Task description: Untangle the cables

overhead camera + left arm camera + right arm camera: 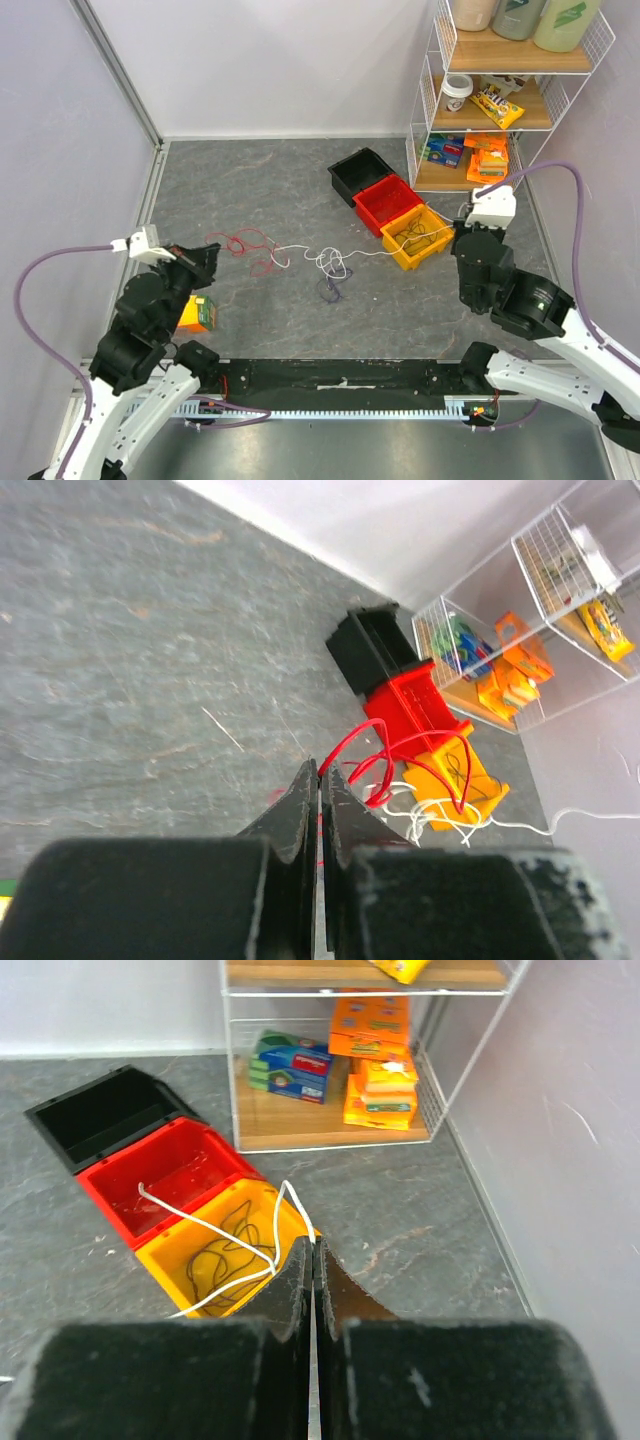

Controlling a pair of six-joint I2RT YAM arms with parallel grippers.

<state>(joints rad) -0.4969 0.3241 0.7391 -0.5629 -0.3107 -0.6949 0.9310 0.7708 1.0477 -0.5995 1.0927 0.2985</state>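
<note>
Left gripper [319, 770] pressed shut on red cable [365, 742], right gripper [312, 1245] pinching white cable [215, 1228] above yellow bin [165, 1265], dark purple cable [332, 290] lying on surface [260, 180].

**A:** What sort of place is this?

**B:** A robotics lab test cell. A left arm [140, 330] and a right arm [520, 300], white and black, are bolted to the near edge of a grey stone-look table [260, 190]. Plain pale wall panels [280, 60] enclose it.

**A:** What else shows that?

**B:** A white wire shelf [520, 58] of snack packets stands in the far right corner. Beside it are a black bin [360, 175], a red bin [390, 200] and a yellow bin [418, 238].
</note>
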